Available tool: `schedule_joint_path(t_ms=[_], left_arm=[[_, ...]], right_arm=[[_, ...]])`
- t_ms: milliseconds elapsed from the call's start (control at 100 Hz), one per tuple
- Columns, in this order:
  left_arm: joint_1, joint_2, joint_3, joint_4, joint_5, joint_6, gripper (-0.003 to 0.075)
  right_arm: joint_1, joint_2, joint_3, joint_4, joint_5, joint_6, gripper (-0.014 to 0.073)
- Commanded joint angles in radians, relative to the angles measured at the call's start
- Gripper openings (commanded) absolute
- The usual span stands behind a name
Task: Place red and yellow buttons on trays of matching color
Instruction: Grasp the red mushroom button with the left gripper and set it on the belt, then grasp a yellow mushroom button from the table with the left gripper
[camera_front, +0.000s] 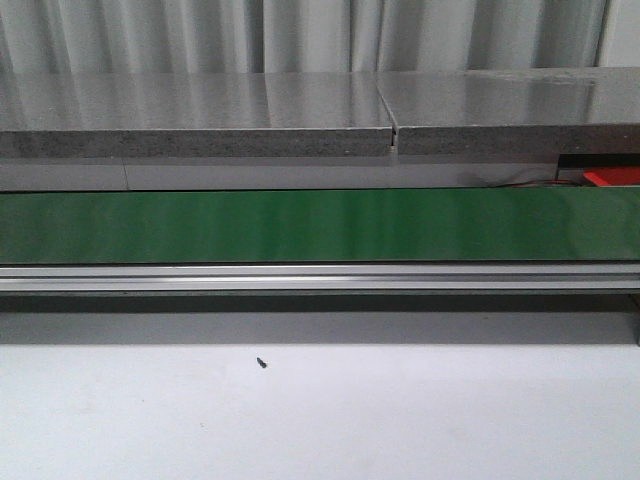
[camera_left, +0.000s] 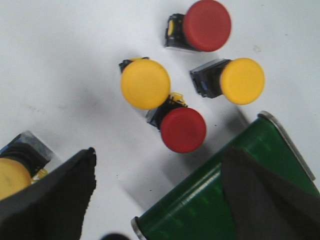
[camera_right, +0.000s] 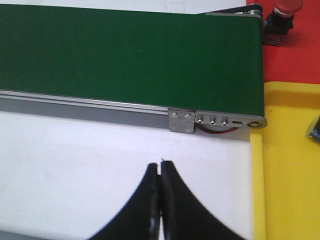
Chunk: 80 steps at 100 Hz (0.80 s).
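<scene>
Nearest to where I stand, the white tabletop (camera_front: 320, 420) lies matte and bare but for a small dark speck (camera_front: 261, 363). Beyond it runs the green conveyor belt (camera_front: 320, 225), glossy, edged by a ribbed aluminium rail (camera_front: 320, 278), with a grey speckled slab (camera_front: 200, 135) behind.

Neither arm shows from the front. In the left wrist view, the left end effector (camera_left: 160, 195) hangs with its dark fingers spread wide, holding nothing, above the belt's rounded end. Past it lies a loose cluster of mushroom-headed buttons with boxy black bases: a red button (camera_left: 183, 129) nearest, touching a yellow button (camera_left: 145, 84), then another yellow one (camera_left: 242, 81) and a second red one (camera_left: 206, 25) beyond. A fifth, yellow, sits partly hidden by one finger.

In the right wrist view, the right end effector (camera_right: 160, 200) has its curved fingers pressed together, empty, over the tabletop. Ahead lies the belt's other end, then the smooth yellow tray (camera_right: 290, 165) and, further, the red tray (camera_right: 295, 55), where one red-capped button (camera_right: 282, 17) already rests.

The chief risk, I'd judge, lies in that crowding: closing on the near red button could nudge or snag its yellow neighbour, and the smooth domed caps may slip or roll.
</scene>
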Motion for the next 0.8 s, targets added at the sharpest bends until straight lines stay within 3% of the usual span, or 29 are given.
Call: schedule_joint_path(t_ms=[0,790], left_arm=[[0.018,-0.029,-0.03,-0.014,0.023,-0.035,0.0494],[0.018,0.115,-0.037,-0.087,-0.157,-0.05,0.0494]], right_arm=[[0.002,-0.003,-0.024,0.018,-0.056,-0.011,-0.007],[0.002,-0.003,-0.024,0.033,-0.059,-0.011,-0.007]])
